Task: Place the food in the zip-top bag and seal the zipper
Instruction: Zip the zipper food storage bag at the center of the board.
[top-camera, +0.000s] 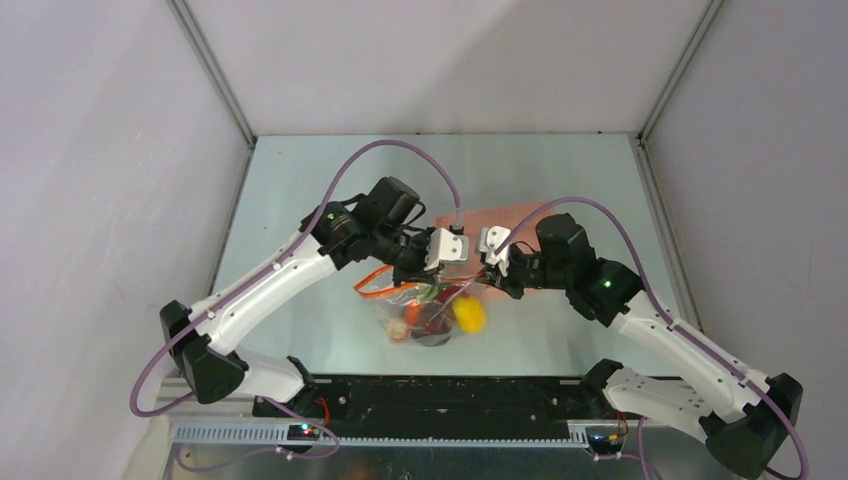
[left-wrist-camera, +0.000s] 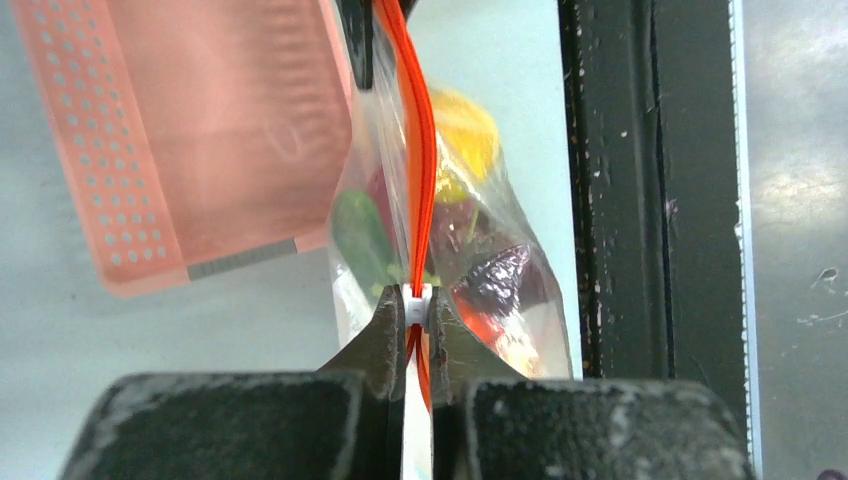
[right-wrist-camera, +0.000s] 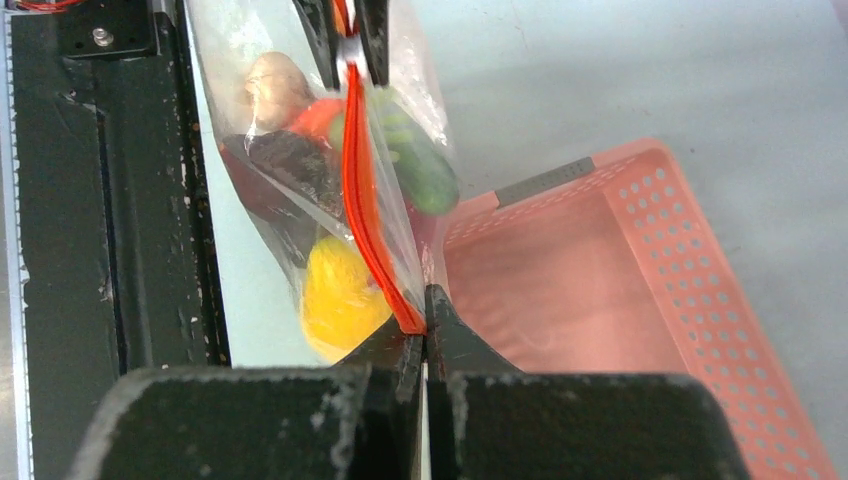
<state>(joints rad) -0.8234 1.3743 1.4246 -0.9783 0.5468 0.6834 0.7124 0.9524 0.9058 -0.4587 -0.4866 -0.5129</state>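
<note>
The clear zip-top bag (top-camera: 432, 318) hangs between my two grippers, lifted off the table, with the food inside it. In it I see a yellow fruit (top-camera: 469, 314) (right-wrist-camera: 335, 290), a green pod (left-wrist-camera: 360, 235) (right-wrist-camera: 425, 175), a dark red grape bunch (left-wrist-camera: 495, 275) and a red piece (right-wrist-camera: 312, 115). The orange-red zipper (left-wrist-camera: 421, 150) (right-wrist-camera: 360, 200) runs taut from one gripper to the other. My left gripper (left-wrist-camera: 418, 305) (top-camera: 432, 272) is shut on the zipper's white slider. My right gripper (right-wrist-camera: 424, 325) (top-camera: 487, 275) is shut on the strip's right end.
The pink mesh basket (left-wrist-camera: 200, 130) (right-wrist-camera: 600, 270) lies on the table just behind the bag. The black base rail (top-camera: 440, 395) runs along the near edge below the bag. Grey enclosure walls stand left, right and behind.
</note>
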